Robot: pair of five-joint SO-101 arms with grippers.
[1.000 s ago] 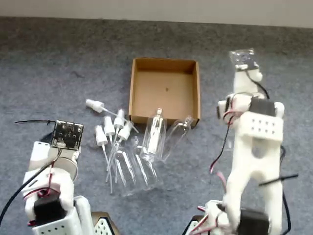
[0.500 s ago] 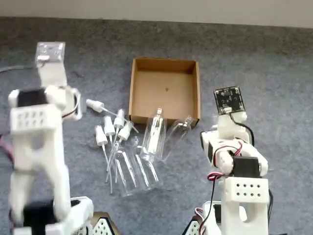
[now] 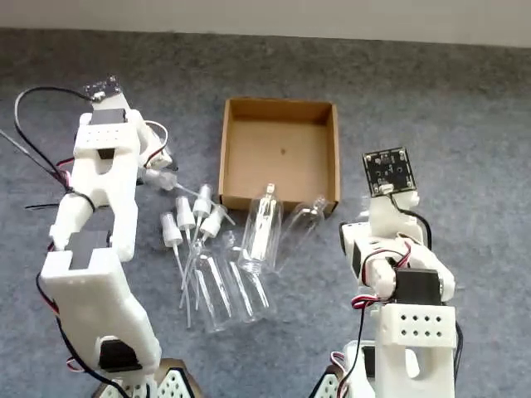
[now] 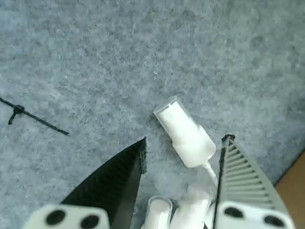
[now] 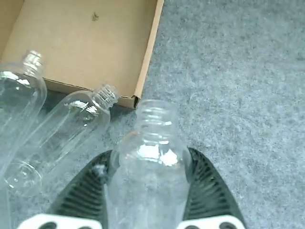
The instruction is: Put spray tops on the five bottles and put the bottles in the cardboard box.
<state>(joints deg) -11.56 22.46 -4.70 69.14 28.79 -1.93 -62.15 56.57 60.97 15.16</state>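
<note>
Spray top: the spray top (image 4: pixel 186 136) lies on its side on the bench (image 3: pixel 465 124), between the fingers of my left tool (image 4: pixel 185 141); it touches neither finger; its thin tube runs back under the tool
Left tool: spread wide, gripping nothing, straddling that cap
Other spray tops: the other spray tops (image 3: pixel 192 214) lie bunched just behind the left tool, toward my base
Bottle: a clear bottle (image 5: pixel 151 129) sits in my right tool (image 5: pixel 150 157), neck pointing away from the tool; no top fitted
Right tool: closed around the bottle's body, held short of the box
Loose bottles: the loose bottles (image 3: pixel 260 228) lie ahead and to one side of the right tool; two necks reach the box's near wall
Cardboard box: the cardboard box (image 3: pixel 223 157) is ahead of the right tool; no bottle in it yet
Change: a second ago my left arm was folded back and my right stretched out beside the box; the right has since drawn back and held still; the left has swung out and come down over the cap
Meaning: I judge this the first pairing; the left must close on the cap and carry it to the held neck
</note>
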